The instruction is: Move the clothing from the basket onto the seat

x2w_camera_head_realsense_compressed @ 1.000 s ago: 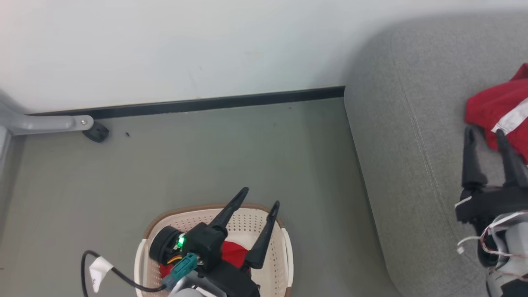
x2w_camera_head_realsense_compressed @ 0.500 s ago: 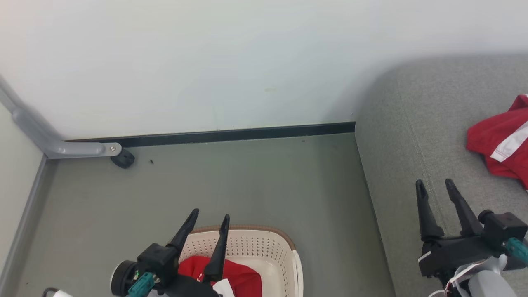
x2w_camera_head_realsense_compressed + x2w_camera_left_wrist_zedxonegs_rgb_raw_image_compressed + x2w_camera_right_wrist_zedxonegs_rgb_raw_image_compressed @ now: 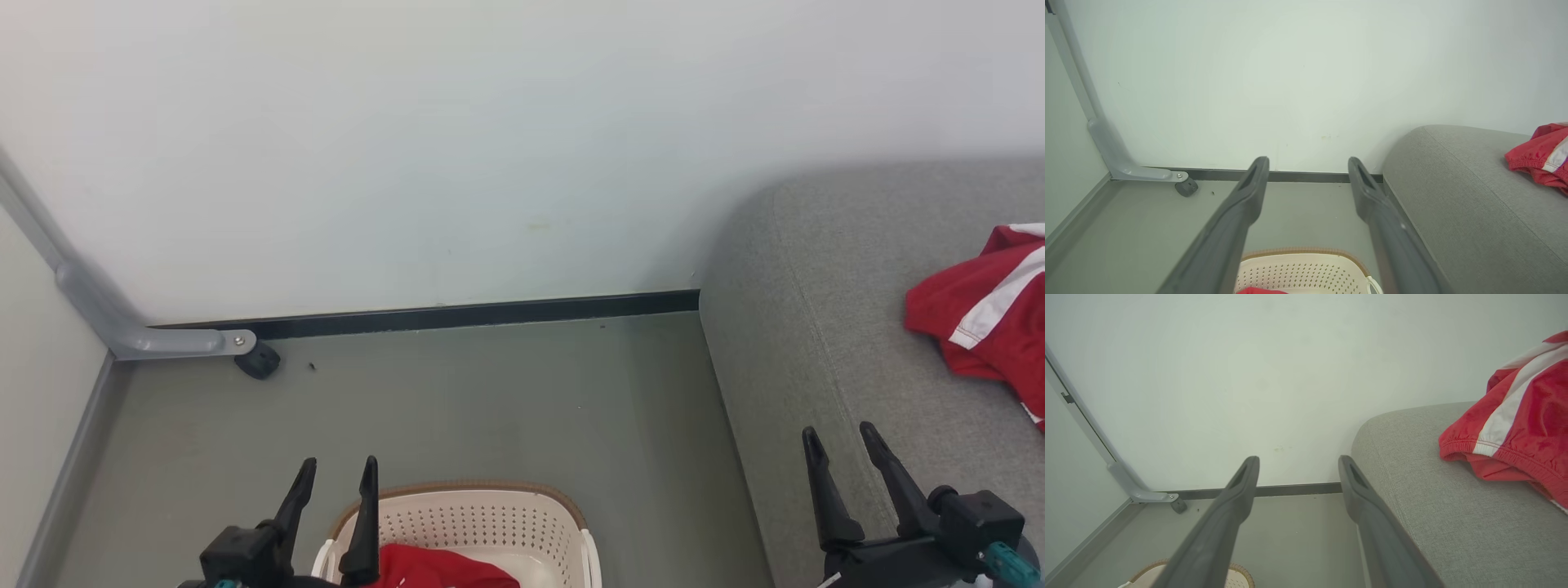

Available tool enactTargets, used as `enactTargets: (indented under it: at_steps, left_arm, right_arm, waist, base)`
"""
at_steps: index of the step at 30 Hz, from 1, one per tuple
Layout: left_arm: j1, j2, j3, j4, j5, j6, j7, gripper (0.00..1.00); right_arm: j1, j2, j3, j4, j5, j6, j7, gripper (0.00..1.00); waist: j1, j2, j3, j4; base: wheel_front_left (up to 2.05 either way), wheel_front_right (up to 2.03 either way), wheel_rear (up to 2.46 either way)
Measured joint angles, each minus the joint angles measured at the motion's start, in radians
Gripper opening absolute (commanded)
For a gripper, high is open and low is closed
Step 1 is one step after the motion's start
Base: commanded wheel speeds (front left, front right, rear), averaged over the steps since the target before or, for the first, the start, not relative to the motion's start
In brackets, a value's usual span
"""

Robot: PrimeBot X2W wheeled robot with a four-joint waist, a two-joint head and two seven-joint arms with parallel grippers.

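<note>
Left end effector [image 3: 340,469], seven o'clock by the basket [image 3: 490,510], and right end effector [image 3: 838,441], five o'clock, gape empty (ready to reach, I judge). Clothing [image 3: 441,567] lies in the basket; another garment [image 3: 980,327] rests on the seat [image 3: 816,343].

white wall [image 3: 408,122], grey floor [image 3: 490,408], black caster [image 3: 257,360]

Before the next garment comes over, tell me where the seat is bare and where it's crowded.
Bare: the seat from its rounded left edge to the red garment, ahead of the right gripper. Also the floor between basket, black skirting and seat. Crowded: the seat's right end under that garment, and the basket, where a second red garment lies.
</note>
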Motion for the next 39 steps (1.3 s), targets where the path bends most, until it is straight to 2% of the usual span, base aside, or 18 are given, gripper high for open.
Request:
enactTargets:
  at_steps: [5, 19, 39]
  left_arm:
    - [0.040, -0.007, 0.034, 0.005, 0.012, 0.000, -0.003, 1.00]
    - [0.108, -0.038, 0.086, -0.019, 0.067, 0.000, -0.004, 1.00]
    - [0.116, -0.063, 0.110, -0.038, 0.092, 0.000, -0.008, 1.00]
  right_arm:
    - [0.039, 0.000, -0.001, -0.022, -0.002, -0.002, 0.000, 1.00]
    - [0.127, -0.003, -0.017, -0.093, -0.003, -0.035, 0.000, 1.00]
    - [0.141, -0.012, -0.026, -0.154, -0.003, -0.045, 0.018, 1.00]
  waist:
    - [0.0000, 0.0000, -0.023, -0.001]
    - [0.0001, 0.0001, -0.052, -0.004]
    - [0.0001, 0.0001, -0.034, 0.000]
  base:
    - [0.00, 0.00, 0.00]
    - [0.00, 0.00, 0.00]
    - [0.00, 0.00, 0.00]
